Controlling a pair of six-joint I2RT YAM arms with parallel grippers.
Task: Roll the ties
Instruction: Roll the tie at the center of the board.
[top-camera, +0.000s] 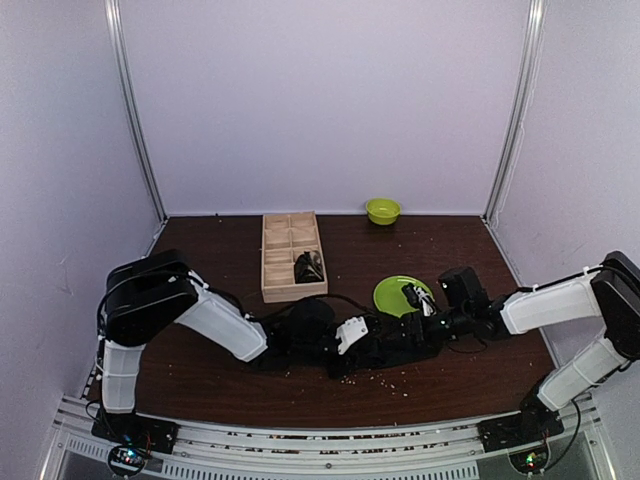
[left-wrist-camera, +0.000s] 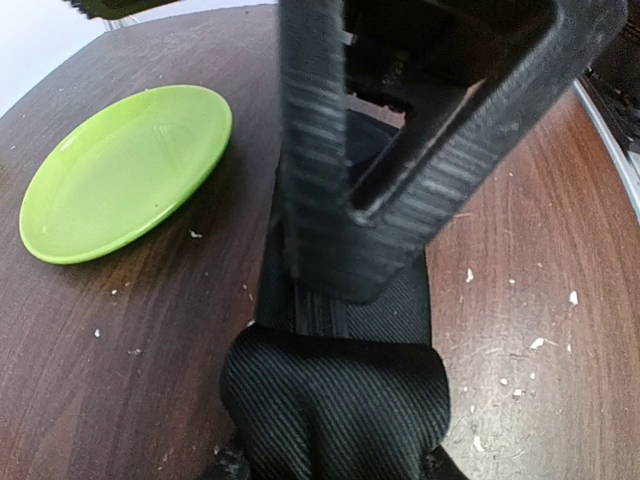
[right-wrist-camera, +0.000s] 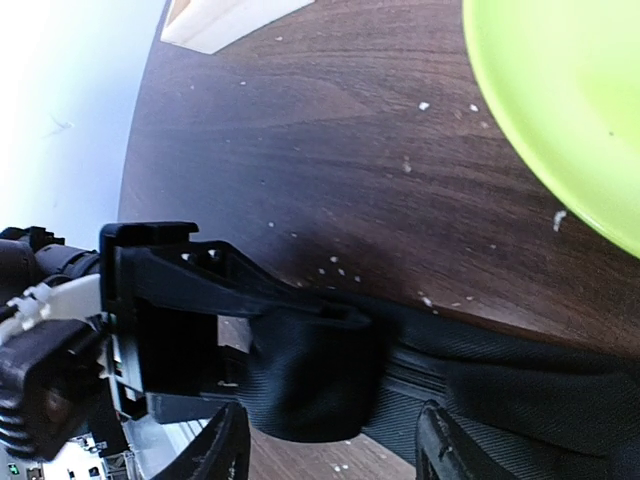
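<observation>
A black tie lies flat on the brown table, its near end wound into a thick roll (left-wrist-camera: 335, 400). The flat part (left-wrist-camera: 400, 310) runs away from the roll. My left gripper (left-wrist-camera: 335, 468) is shut on the roll, with only its fingertips showing at the bottom edge. In the right wrist view the roll (right-wrist-camera: 310, 375) sits under the left gripper's black finger (right-wrist-camera: 200, 285). My right gripper (right-wrist-camera: 330, 455) is open, its fingertips wide apart along the tie, one to either side of the roll. In the top view both grippers meet at mid-table, left (top-camera: 365, 345), right (top-camera: 408, 328), hiding most of the tie.
A green plate (top-camera: 402, 294) lies just behind the grippers, close to the tie (left-wrist-camera: 125, 170). A wooden compartment box (top-camera: 275, 262) holds a dark rolled item (top-camera: 308, 266). A small green bowl (top-camera: 382, 210) stands at the back wall. White crumbs dot the table.
</observation>
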